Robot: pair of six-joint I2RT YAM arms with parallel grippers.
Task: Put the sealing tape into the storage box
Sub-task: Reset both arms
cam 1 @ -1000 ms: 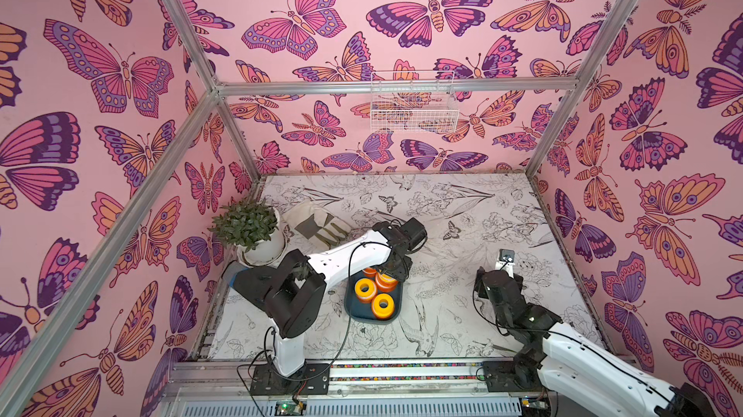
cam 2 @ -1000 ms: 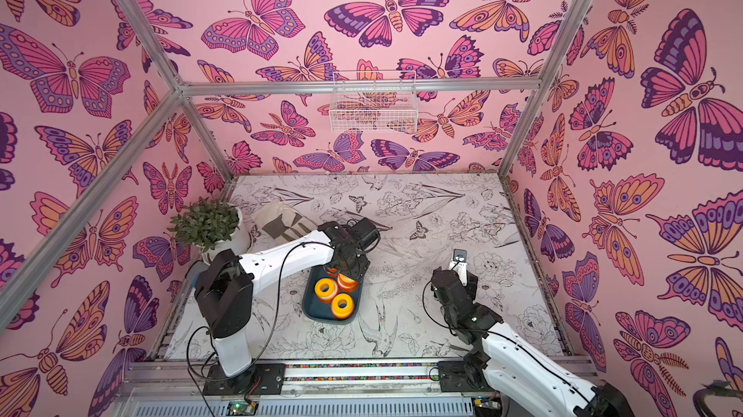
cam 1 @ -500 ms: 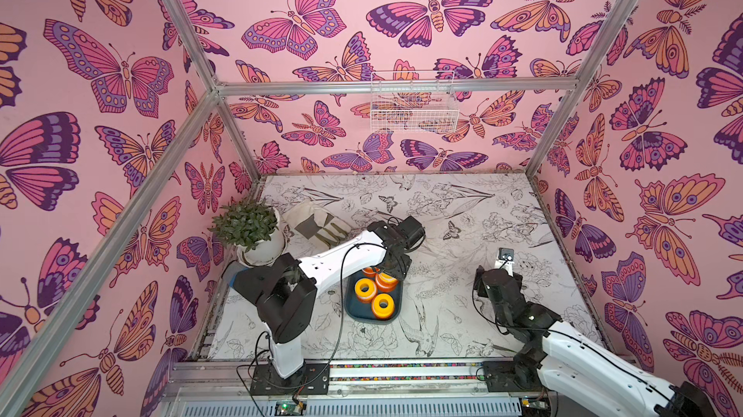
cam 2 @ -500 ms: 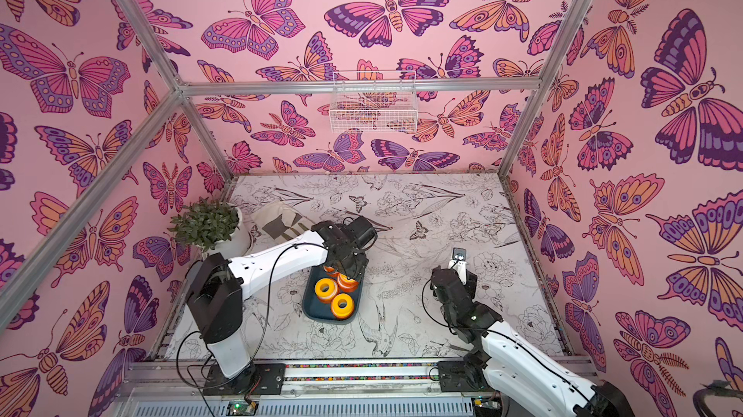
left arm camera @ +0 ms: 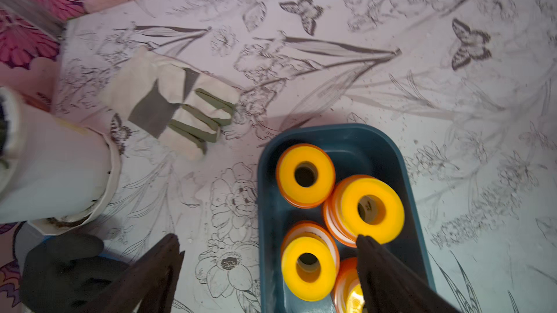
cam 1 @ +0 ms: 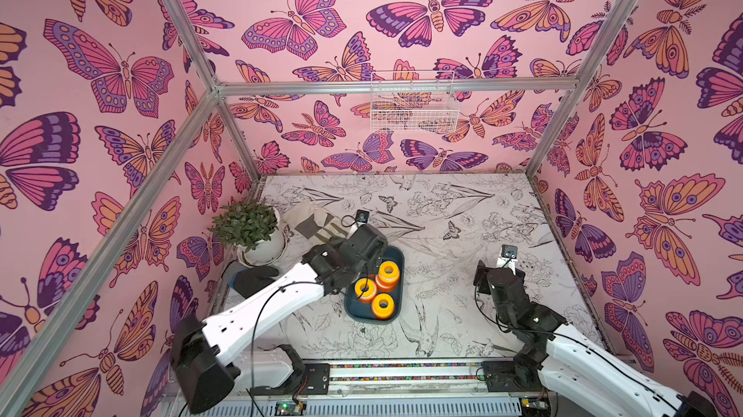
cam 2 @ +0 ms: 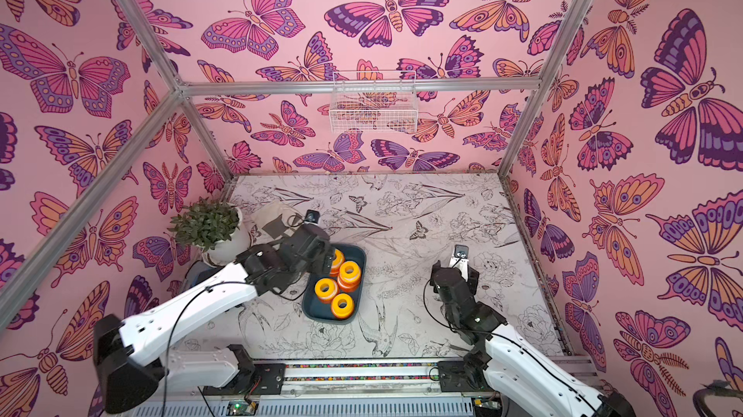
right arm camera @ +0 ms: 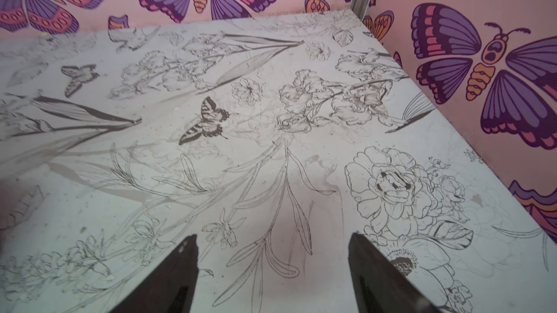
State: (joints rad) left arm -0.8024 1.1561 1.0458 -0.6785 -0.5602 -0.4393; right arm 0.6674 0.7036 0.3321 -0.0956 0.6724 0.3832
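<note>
The storage box (cam 1: 396,254) (cam 2: 359,255) (left arm camera: 355,139) is a dark teal tray at the table's middle left. Several sealing tape spools lie flat in it, orange with yellow tops (cam 1: 383,305) (cam 2: 349,272) (left arm camera: 306,174) (left arm camera: 370,209). My left gripper (left arm camera: 267,237) hangs open over the box's left side and holds nothing. One dark finger (left arm camera: 162,266) is above the table outside the box. The other finger (left arm camera: 388,278) is above the box and hides part of a spool (left arm camera: 346,284). In a top view its black head (cam 1: 362,242) covers the box's far left corner. My right gripper (right arm camera: 272,236) is open over bare table.
A potted plant (cam 1: 251,226) (left arm camera: 54,175) stands at the left, with a work glove (cam 1: 313,220) (left arm camera: 177,106) beside it and a black glove (cam 1: 253,278) (left arm camera: 66,266) nearer the front. A white wire basket (cam 1: 414,107) hangs on the back wall. The right arm (cam 1: 506,294) is at the right.
The left gripper's head has shifted leftward from the box's far end toward its left side. The right arm has stayed where it was.
</note>
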